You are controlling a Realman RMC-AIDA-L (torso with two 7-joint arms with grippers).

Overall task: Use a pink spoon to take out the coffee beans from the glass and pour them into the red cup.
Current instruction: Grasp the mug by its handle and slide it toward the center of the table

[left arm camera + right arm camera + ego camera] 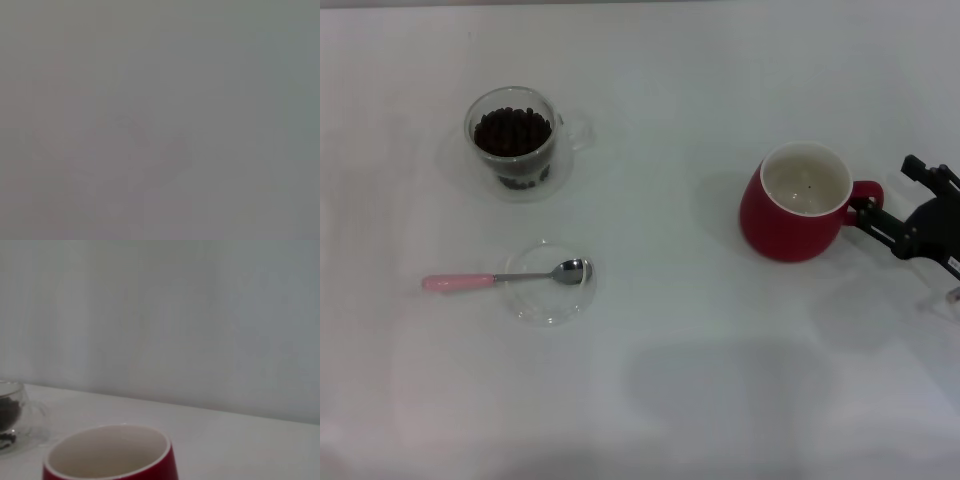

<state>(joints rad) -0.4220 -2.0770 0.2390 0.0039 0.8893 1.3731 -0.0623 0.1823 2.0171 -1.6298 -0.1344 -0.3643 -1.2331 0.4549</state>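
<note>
The glass (516,140) stands at the far left of the table, holding dark coffee beans (512,130); it also shows in the right wrist view as the glass (10,415). Nearer to me, the pink spoon (505,278) lies with its silver bowl resting in a shallow clear dish (548,285) and its handle pointing left. The red cup (798,203) sits at the right, its white inside empty, and its rim shows in the right wrist view as the red cup (111,455). My right gripper (886,188) is open, with its fingers either side of the cup's handle. The left gripper is out of view.
The white table (670,400) stretches between the glass and the red cup. A pale wall (175,315) rises behind the table. The left wrist view is a plain grey field with nothing to make out.
</note>
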